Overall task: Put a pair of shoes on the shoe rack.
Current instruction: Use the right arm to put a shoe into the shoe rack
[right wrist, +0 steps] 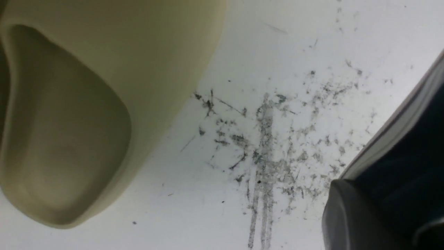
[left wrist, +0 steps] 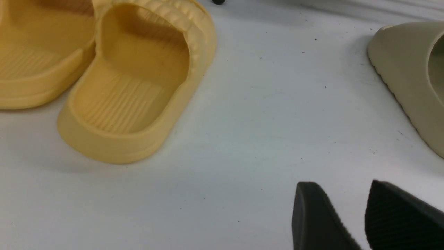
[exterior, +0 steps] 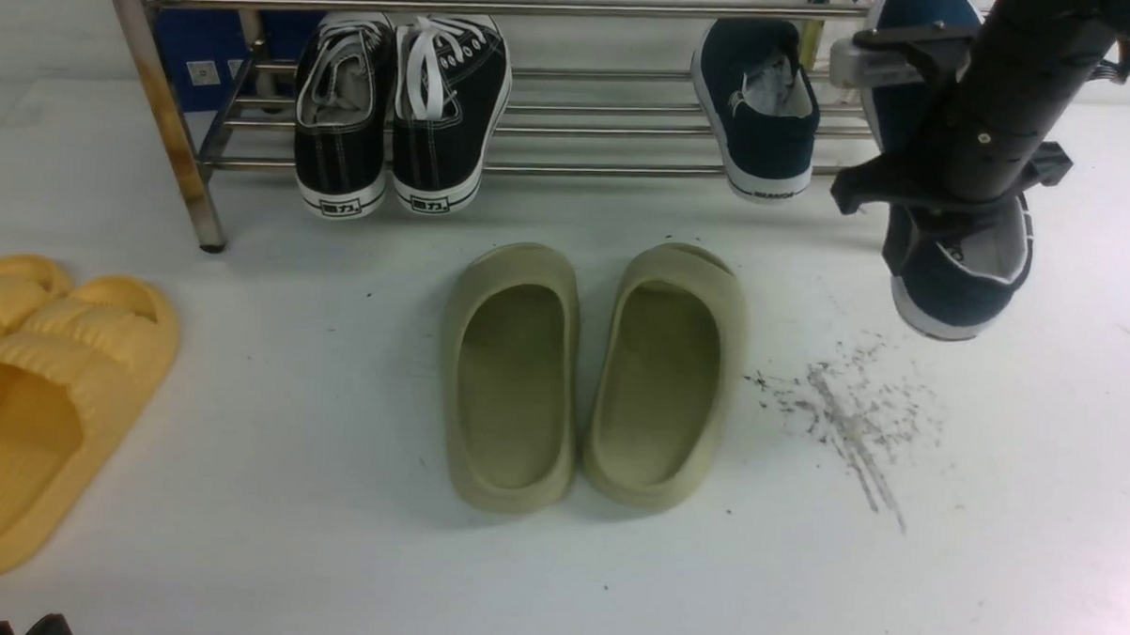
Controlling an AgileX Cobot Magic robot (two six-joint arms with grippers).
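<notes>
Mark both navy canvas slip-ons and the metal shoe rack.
Navy canvas slip-on shoe on the rack (exterior: 768,155): front view, heel canvas.
Navy canvas slip-on shoe under the right arm (exterior: 947,291): front view, heel canvas.
Silvery metal-tube shoe rack (exterior: 538,7): front view, top bar.

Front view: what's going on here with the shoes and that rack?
The right gripper is shut on one navy slip-on, holding it heel-down at the right end of the shoe rack; whether its toe touches the bars is hidden. The other navy slip-on already hangs on the rack, with the black sneakers further left. The left gripper hangs open and empty, low over the table near the yellow slides. The olive slides sit untouched in front.
</notes>
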